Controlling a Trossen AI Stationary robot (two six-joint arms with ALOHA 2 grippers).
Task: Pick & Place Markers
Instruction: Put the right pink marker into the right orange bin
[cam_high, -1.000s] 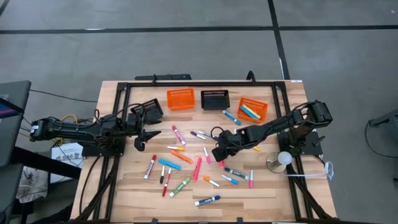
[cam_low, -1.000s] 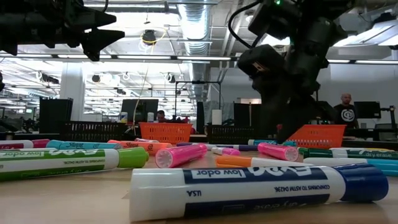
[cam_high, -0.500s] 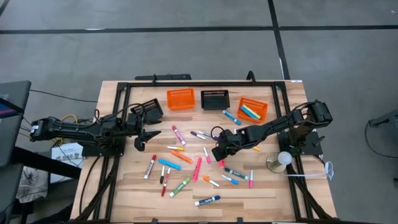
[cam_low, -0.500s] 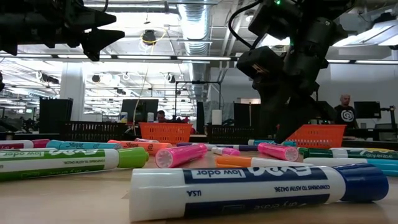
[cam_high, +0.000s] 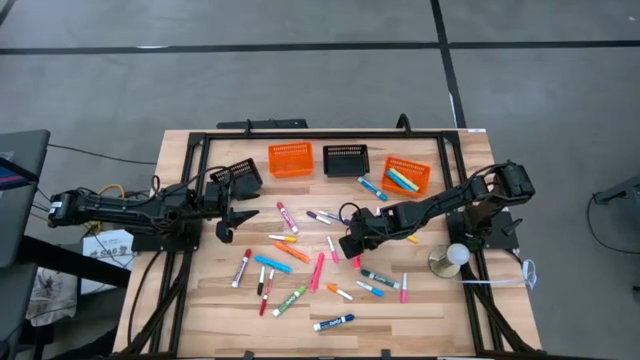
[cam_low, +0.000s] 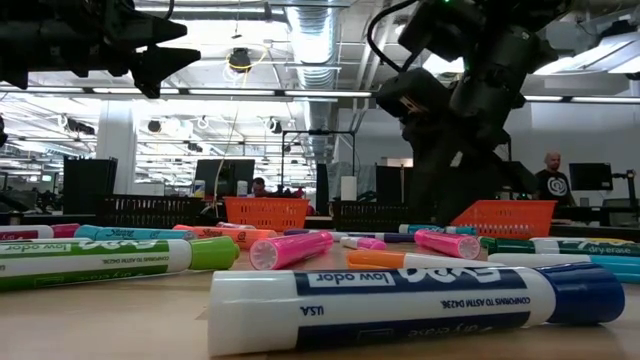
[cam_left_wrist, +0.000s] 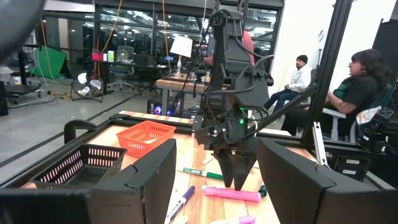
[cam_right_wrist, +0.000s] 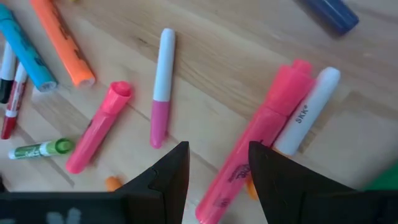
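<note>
Several markers in mixed colours lie scattered flat on the wooden table (cam_high: 210, 300). My right gripper (cam_high: 350, 248) points steeply down over the table's middle, open. Its fingers stand on either side of a pink marker (cam_right_wrist: 261, 137) that lies flat beside a white one (cam_right_wrist: 308, 112). In the left wrist view the fingertips (cam_left_wrist: 236, 180) hover just over this pink marker (cam_left_wrist: 233, 194); whether they touch it I cannot tell. My left gripper (cam_high: 243, 217) waits open in the air at the table's left, holding nothing.
Along the far side stand an orange basket (cam_high: 290, 158), a black basket (cam_high: 345, 159) and an orange basket (cam_high: 407, 176) holding blue and yellow markers. Another black basket (cam_high: 240, 175) stands by my left arm. A round metal stand (cam_high: 450, 258) is at the right. People (cam_left_wrist: 357, 87) sit beyond the table.
</note>
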